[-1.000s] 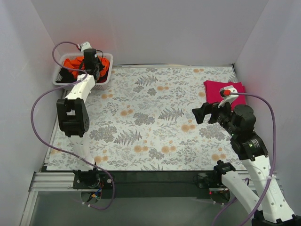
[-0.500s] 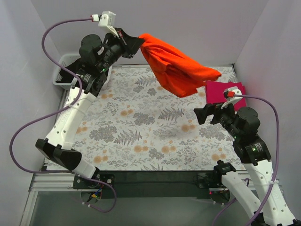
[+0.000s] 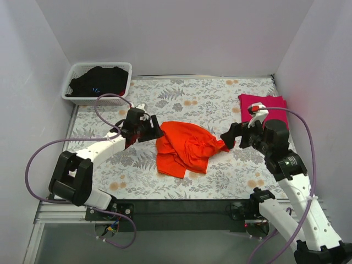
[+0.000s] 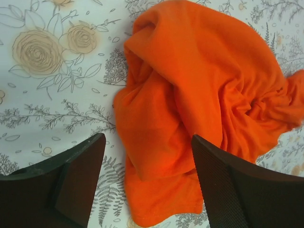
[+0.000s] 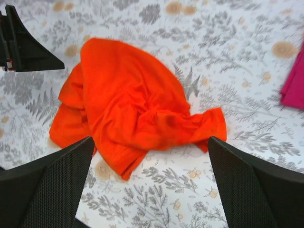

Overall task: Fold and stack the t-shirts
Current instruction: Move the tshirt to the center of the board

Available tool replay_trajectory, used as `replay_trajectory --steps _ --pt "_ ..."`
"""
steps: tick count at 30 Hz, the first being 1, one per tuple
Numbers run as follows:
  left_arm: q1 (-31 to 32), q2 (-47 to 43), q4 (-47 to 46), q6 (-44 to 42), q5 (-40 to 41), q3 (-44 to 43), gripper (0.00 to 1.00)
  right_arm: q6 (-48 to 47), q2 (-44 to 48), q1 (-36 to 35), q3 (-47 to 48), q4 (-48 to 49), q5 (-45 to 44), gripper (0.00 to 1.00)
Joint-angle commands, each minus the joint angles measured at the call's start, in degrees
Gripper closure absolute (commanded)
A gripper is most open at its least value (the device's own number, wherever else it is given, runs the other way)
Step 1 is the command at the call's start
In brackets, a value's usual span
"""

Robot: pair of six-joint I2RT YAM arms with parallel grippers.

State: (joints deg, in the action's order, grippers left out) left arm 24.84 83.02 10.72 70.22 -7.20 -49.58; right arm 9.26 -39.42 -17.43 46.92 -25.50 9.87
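Two t-shirts are lying on the floral table (image 3: 181, 96). The orange shirt (image 3: 184, 146) is sitting crumpled in a loose heap near the middle, toward the near edge, with one twisted end reaching to the right. The pink shirt (image 3: 263, 104) is resting folded flat at the far right side, well apart from the orange one. A white basket (image 3: 93, 100) is standing at the far left corner, holding dark cloth (image 3: 102, 81).

The left gripper (image 3: 151, 131) is reaching in low from the left, just beside the orange heap's left edge. In its wrist view its fingers (image 4: 71, 175) are standing wide apart, gripping nothing, with orange folds (image 4: 199, 95) showing in the gap beyond them; whether they are touching the cloth cannot be told.

The right gripper (image 3: 230, 135) is hovering just beside the twisted right end of the shirt. Its fingers (image 5: 52, 190) are also spread wide and holding nothing, looking down on the whole heap (image 5: 128, 99), with the pink shirt's edge (image 5: 295, 85) showing at the right.
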Motion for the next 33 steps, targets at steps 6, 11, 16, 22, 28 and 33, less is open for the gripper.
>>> replay_trajectory --steps 6,11,16,22,28,33 --pt "4.2 -14.2 6.3 -3.4 4.1 0.3 0.27 1.3 -12.3 -0.4 -0.4 -3.4 7.4 0.16" --pt "16.9 -12.5 13.0 -5.3 3.3 1.3 0.27 1.5 -18.5 -0.4 -1.6 -2.9 5.3 0.19" --pt "27.9 -5.9 16.2 -5.2 8.6 0.2 0.28 1.9 -23.2 -0.4 -2.3 -1.6 7.2 0.25" --pt "32.9 3.5 19.3 -4.8 11.5 -5.1 0.34 2.6 -25.8 -0.4 -4.6 -0.1 6.4 0.28" --pt "35.1 9.6 20.7 -4.8 14.4 -8.5 0.39 2.8 -26.4 -0.4 -6.4 0.9 6.5 0.28" --pt "36.7 15.0 22.6 -4.8 16.3 -11.1 0.46 3.0 -26.9 -0.4 -7.2 1.9 6.7 0.28"
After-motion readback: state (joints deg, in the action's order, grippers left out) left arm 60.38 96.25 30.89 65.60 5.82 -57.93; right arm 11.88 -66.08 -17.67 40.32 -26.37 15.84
